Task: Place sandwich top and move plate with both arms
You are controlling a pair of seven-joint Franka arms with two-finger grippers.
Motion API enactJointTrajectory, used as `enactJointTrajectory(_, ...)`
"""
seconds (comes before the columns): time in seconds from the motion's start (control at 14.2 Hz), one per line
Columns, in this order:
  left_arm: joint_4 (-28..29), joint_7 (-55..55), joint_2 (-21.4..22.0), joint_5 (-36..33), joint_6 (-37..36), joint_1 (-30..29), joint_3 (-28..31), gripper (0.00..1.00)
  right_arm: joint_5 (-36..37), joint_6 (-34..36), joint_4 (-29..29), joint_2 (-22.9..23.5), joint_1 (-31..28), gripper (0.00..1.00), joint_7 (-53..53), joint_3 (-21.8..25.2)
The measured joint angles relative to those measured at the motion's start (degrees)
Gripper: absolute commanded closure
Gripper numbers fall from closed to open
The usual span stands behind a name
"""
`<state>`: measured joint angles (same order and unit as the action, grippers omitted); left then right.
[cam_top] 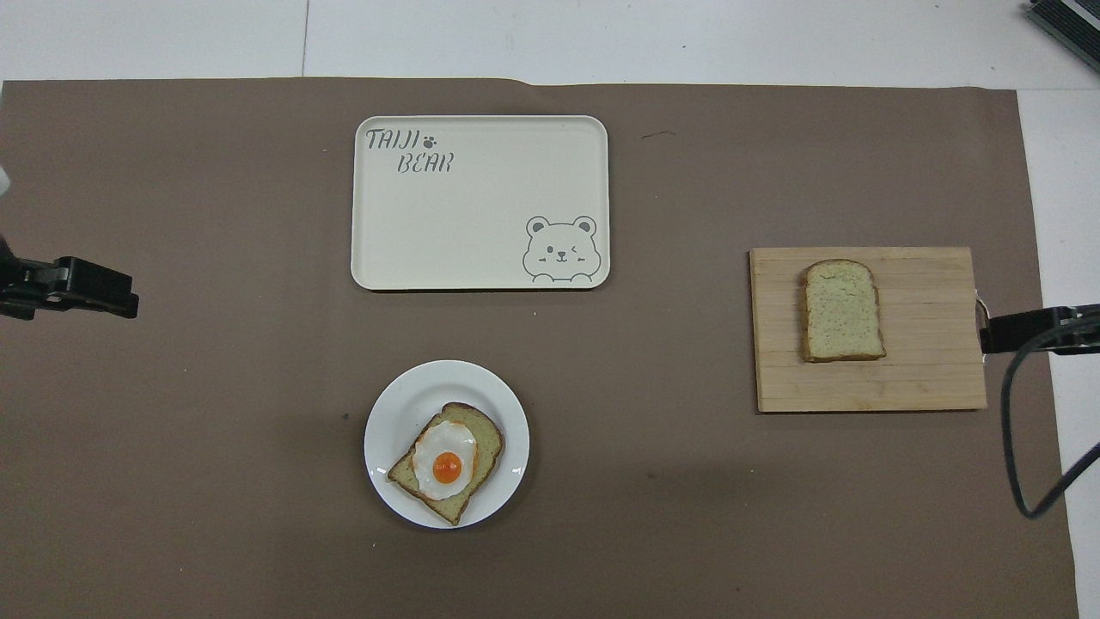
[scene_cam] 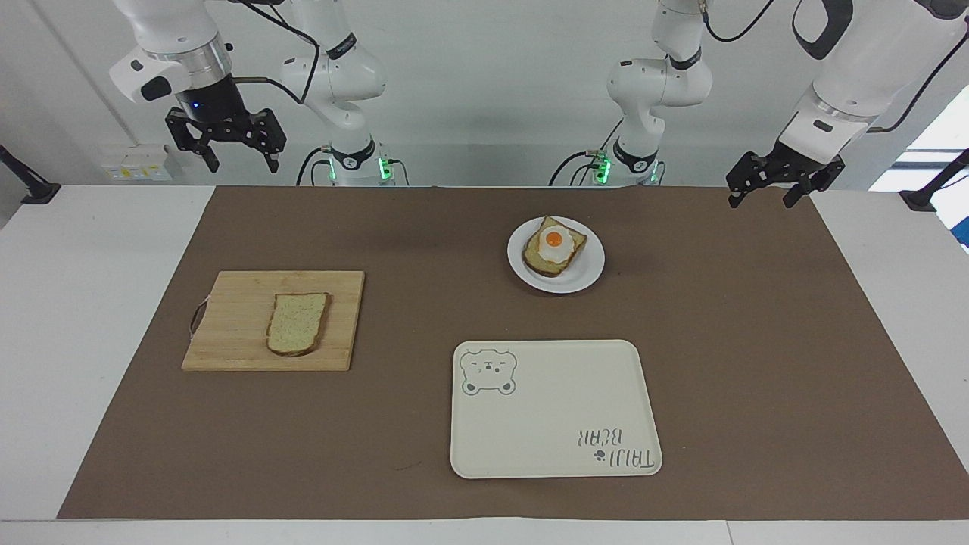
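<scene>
- Sandwich top (scene_cam: 297,324) lies flat on cutting board (scene_cam: 227,333).
- Plate (scene_cam: 590,265) carries egg-topped bread (scene_cam: 554,246).
- Left gripper (scene_cam: 766,193) and right gripper (scene_cam: 238,160): raised, fingers spread, empty.
</scene>
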<state>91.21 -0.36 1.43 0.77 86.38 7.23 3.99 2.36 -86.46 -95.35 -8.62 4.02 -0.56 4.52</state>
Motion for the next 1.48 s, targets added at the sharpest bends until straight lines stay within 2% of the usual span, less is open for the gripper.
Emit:
enactJointTrajectory(1.06,0.0,0.0,0.0,0.0,0.0,0.0,0.0,0.0,0.0,-0.13,-0.8,0.01,-0.22,0.0,0.0,0.05)
enactJointTrajectory(1.48,0.0,0.0,0.0,0.0,0.0,0.0,0.0,0.0,0.0,-11.09,-8.32,0.86,-2.3,0.0,-3.62,0.11)
